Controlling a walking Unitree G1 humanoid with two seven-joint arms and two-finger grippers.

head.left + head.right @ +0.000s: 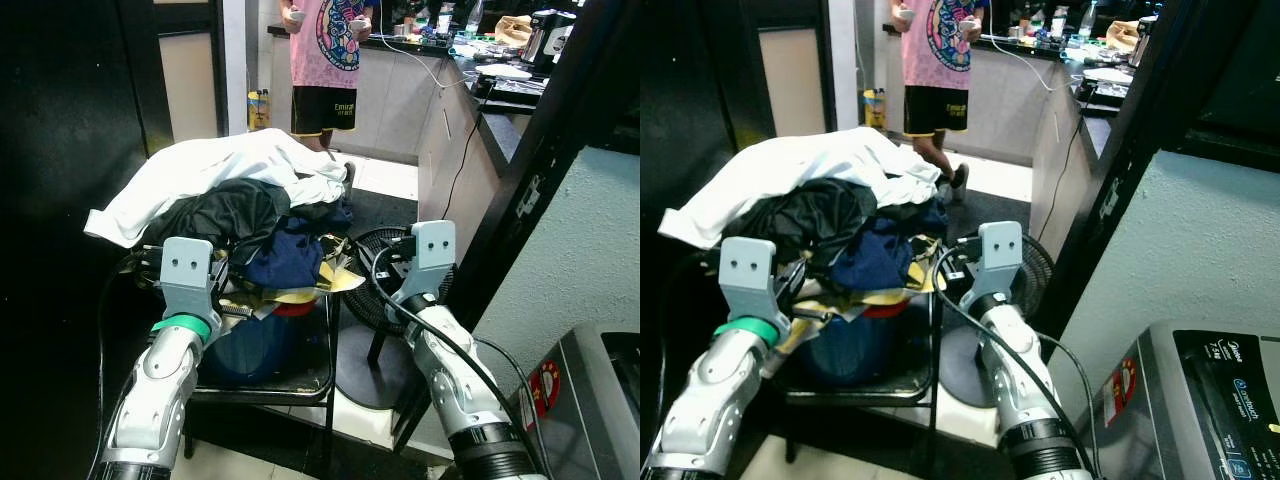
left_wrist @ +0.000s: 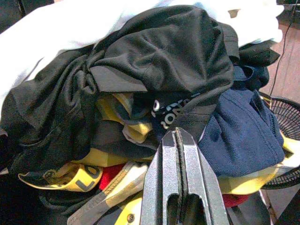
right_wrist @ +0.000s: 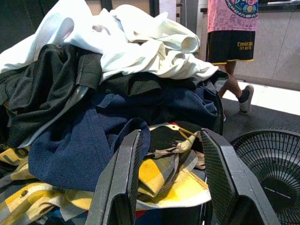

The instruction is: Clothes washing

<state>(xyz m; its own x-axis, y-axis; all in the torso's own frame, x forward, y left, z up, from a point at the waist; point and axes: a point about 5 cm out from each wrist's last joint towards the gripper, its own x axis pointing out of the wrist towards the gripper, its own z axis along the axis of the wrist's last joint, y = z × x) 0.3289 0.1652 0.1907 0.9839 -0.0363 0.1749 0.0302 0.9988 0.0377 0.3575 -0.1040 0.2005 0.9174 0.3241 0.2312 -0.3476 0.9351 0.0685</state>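
Note:
A heap of clothes (image 1: 250, 200) overflows a blue basket (image 1: 255, 345) standing on a black chair (image 1: 305, 385). A white garment (image 1: 220, 165) lies on top, over a black one (image 2: 154, 56) and a navy one (image 3: 75, 145), with yellow checked cloth (image 3: 164, 180) at the bottom. My left gripper (image 2: 178, 136) is shut with nothing in it, its tips just short of the black garment's printed edge. My right gripper (image 3: 171, 136) is open close to the pile's right side, with the yellow checked cloth and the navy garment's edge between its fingers (image 3: 124, 164), not gripped.
A black floor fan (image 1: 385, 275) stands right of the chair, close to my right arm. A washing machine (image 1: 1200, 400) sits at the lower right by a pale wall (image 1: 590, 250). A person in a pink shirt (image 1: 330, 60) stands behind at a cluttered counter (image 1: 490, 70).

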